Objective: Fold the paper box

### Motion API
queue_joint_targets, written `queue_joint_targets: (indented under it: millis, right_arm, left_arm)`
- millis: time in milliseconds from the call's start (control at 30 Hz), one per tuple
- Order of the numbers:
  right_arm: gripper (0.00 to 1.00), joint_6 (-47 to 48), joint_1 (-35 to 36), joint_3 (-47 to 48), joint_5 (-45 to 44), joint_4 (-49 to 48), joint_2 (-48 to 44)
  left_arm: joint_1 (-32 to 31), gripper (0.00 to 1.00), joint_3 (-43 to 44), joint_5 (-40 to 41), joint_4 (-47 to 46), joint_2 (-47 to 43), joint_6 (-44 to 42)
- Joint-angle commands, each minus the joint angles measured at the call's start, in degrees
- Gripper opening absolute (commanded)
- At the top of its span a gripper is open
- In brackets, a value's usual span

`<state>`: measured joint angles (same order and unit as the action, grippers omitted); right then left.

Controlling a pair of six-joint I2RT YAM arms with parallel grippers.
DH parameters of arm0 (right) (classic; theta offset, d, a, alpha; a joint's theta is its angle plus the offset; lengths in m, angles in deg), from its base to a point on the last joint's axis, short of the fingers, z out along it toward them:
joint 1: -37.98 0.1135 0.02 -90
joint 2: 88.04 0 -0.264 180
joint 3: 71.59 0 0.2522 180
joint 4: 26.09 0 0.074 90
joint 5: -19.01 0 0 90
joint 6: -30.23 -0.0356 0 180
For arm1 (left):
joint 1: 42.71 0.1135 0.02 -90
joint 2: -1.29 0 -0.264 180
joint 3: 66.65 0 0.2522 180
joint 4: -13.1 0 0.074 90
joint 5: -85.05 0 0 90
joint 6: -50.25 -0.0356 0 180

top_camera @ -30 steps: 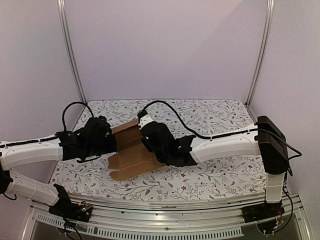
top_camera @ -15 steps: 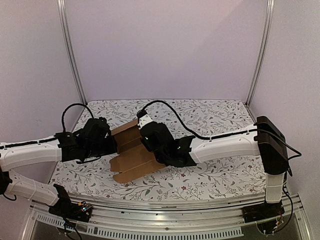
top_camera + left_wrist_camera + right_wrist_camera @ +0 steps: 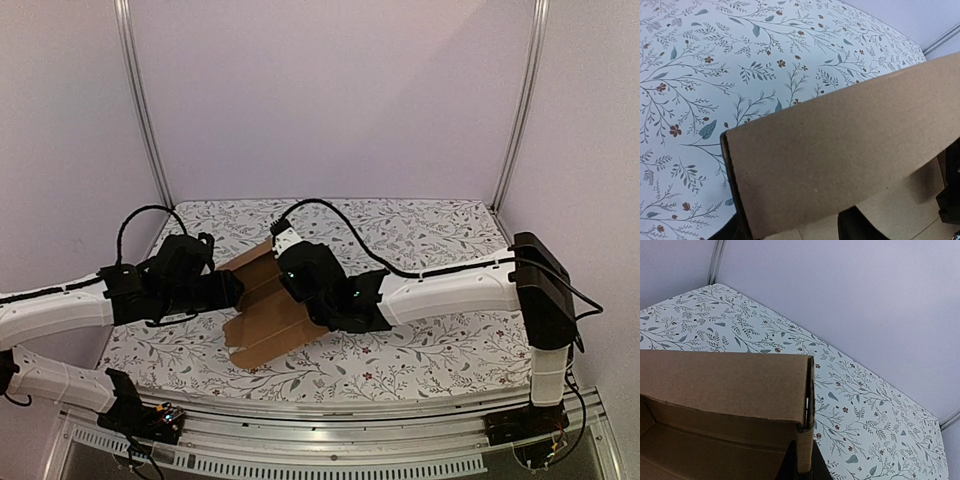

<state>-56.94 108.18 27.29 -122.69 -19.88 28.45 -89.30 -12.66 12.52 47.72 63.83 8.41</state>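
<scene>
The paper box [image 3: 265, 320] is a brown cardboard sheet, partly folded, held tilted above the flowered table with walls raised at its far end. My right gripper [image 3: 286, 272] reaches in from the right and is shut on a raised wall. In the right wrist view its dark fingers [image 3: 790, 467] pinch the corner of the paper box [image 3: 725, 385] from both sides. My left gripper [image 3: 232, 290] sits at the box's left edge. In the left wrist view a flap of the paper box [image 3: 840, 150] fills the frame, and the left gripper [image 3: 792, 229] stands open, fingers well apart on either side of the flap's lower edge.
The flowered tablecloth [image 3: 420, 350] covers the whole table. Grey walls and two metal posts [image 3: 140, 110] close in the back and sides. A black cable [image 3: 340, 215] arcs over the right arm.
The left gripper has opened off the flap and its arm has drawn back slightly to the left. The box's near end has shifted slightly. The right gripper keeps its hold.
</scene>
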Motion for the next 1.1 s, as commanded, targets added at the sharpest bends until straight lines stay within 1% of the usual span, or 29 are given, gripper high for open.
queue_joint_targets:
  millis: [0,67,200,333,433,500,700,800,833,900,1067]
  right_arm:
    - [0.0,1.0,-1.2,0.1,0.1,1.9,1.6]
    - [0.0,1.0,-2.3,-1.2,1.0,1.9,1.2]
    - [0.0,-1.2,-5.2,-5.3,6.1,1.9,-1.4]
    - [0.0,-2.0,-8.2,-9.9,14.9,0.7,-3.5]
    - [0.0,-1.5,-10.0,-16.3,23.3,-6.0,-5.6]
    - [0.0,-0.3,-10.6,-19.2,26.9,-10.3,-6.8]
    - [0.0,0.9,-12.1,-22.9,38.2,-16.6,-6.9]
    - [0.0,0.9,-12.9,-26.1,43.8,-24.4,-6.5]
    - [0.0,1.0,-13.0,-27.1,45.2,-28.3,-6.2]
    - [0.0,1.7,-13.0,-28.1,47.8,-32.3,-5.2]
    - [0.0,1.9,-13.0,-27.3,51.0,-36.8,-2.0]
  left_arm:
    - [-0.7,0.57,1.0,-1.6,3.9,-2.7,-1.5]
    - [-0.7,0.58,0.4,-1.3,5.4,-3.8,-2.0]
    - [-0.7,0.62,-0.4,-1.3,8.3,-6.5,-3.5]
    - [-0.6,0.68,-0.2,-1.6,9.8,-9.6,-6.1]
    - [-0.5,0.69,1.1,-1.5,10.5,-11.0,-8.9]
    - [-0.5,0.7,2.0,-1.2,10.7,-11.3,-10.4]
    - [-0.4,0.7,4.0,-2.5,8.7,-10.0,-13.5]
    - [-0.4,0.7,4.8,-5.1,5.6,-8.7,-15.3]
    - [-0.4,0.7,5.1,-5.9,4.6,-8.0,-15.9]
    - [-0.4,0.7,5.8,-6.8,2.9,-6.6,-16.8]
    - [-0.4,0.68,7.6,-7.9,1.2,-2.7,-18.4]
